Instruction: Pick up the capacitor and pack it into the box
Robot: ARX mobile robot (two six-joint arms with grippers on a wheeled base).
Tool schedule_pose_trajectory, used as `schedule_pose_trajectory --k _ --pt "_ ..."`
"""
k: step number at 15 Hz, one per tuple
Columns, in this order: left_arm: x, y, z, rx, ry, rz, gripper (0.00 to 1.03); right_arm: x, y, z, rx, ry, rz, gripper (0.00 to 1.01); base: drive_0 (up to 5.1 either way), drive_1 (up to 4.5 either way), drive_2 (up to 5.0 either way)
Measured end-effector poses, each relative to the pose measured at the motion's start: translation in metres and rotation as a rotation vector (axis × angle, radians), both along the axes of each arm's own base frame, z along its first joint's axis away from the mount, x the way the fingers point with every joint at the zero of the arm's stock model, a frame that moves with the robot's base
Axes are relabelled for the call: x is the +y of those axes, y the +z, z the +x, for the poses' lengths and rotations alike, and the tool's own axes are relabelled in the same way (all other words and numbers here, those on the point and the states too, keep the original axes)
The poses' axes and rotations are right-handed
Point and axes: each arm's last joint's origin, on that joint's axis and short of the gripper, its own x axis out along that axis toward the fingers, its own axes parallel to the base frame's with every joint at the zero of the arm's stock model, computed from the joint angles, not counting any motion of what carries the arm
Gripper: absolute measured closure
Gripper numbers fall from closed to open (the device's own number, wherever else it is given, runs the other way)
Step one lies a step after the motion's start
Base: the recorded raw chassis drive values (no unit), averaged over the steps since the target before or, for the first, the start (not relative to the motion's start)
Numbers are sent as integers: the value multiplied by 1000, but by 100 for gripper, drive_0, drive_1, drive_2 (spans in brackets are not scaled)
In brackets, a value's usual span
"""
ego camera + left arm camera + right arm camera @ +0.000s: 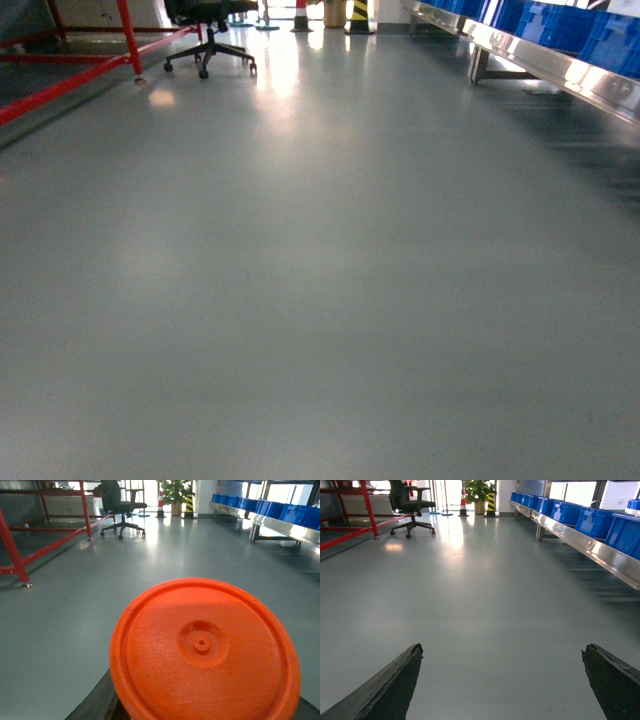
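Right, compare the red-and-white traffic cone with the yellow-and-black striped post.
The red-and-white traffic cone tapers upward; the yellow-and-black striped post also widens toward its base. The cone stands left of the potted green plant, the post right of it. Both stand upright on the grey floor.

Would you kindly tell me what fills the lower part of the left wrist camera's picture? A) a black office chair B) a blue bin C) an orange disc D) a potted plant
C: a round orange disc with a raised centre hub fills the foreground, while the office chair, blue bins and potted plant stand far off.
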Motion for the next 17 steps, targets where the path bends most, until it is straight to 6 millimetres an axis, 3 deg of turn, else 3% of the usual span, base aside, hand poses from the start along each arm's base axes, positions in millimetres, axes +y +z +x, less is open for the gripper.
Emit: schedule_pose_trajectory --k 17 --pt "0 0 0 1 0 0 59 0 0 0 -3 0 0 3 -496 249 249"
